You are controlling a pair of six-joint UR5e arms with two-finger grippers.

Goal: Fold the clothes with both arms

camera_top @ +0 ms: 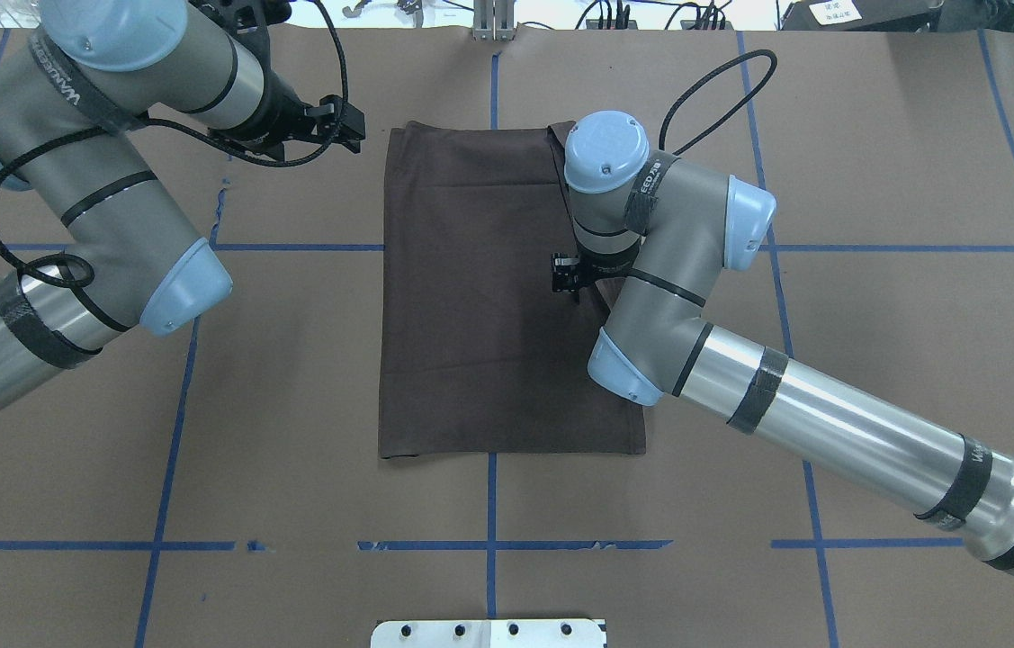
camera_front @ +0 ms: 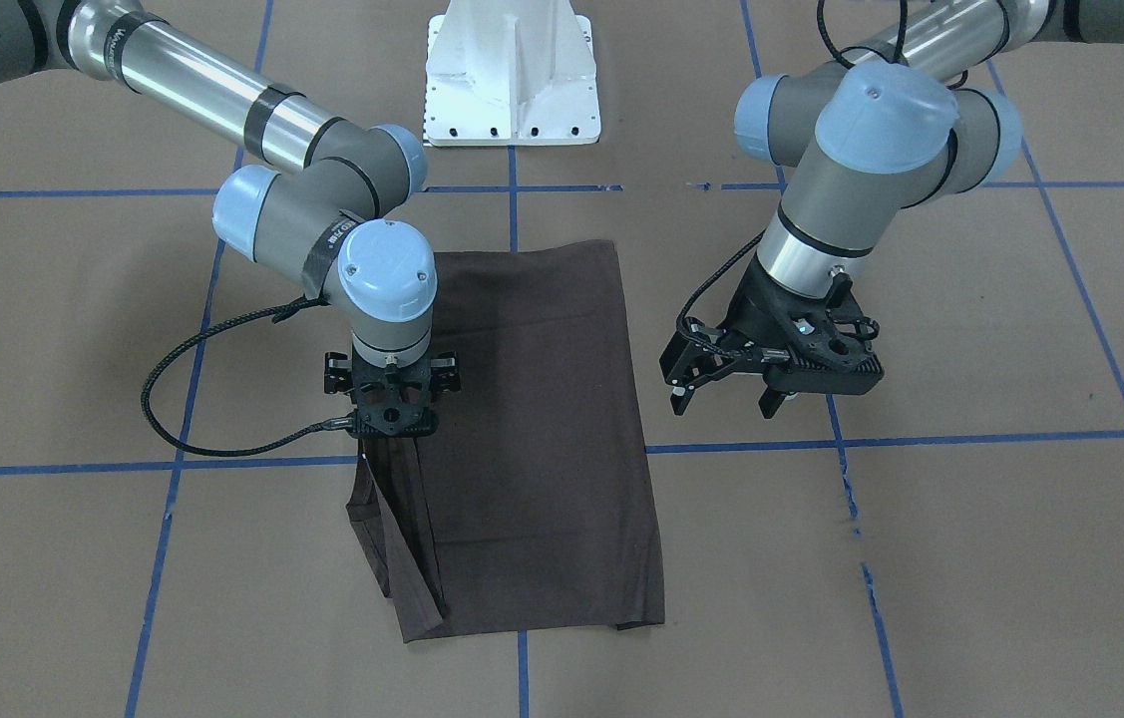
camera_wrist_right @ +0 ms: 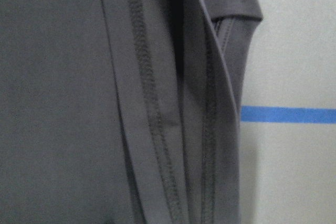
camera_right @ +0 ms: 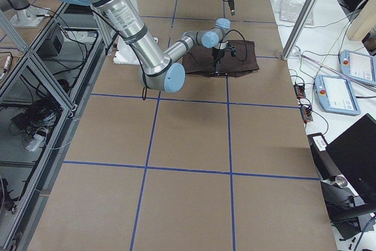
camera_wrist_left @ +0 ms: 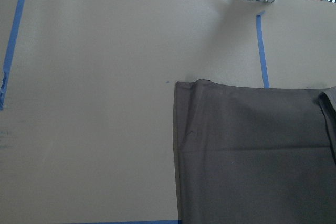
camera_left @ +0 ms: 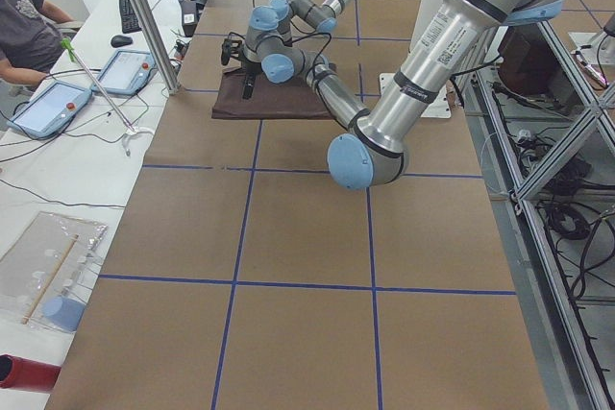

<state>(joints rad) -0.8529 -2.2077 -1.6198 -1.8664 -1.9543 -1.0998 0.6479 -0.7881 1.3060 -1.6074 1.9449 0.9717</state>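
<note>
One folded T-shirt (camera_top: 489,297), right arm (camera_top: 677,261) (lettering blurred)

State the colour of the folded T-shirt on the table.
The T-shirt is plain dark brown, seen best in the overhead exterior view.

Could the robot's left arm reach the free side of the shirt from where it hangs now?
Probably yes: the left tool hangs open beside the T-shirt, with only bare table between them.
</note>
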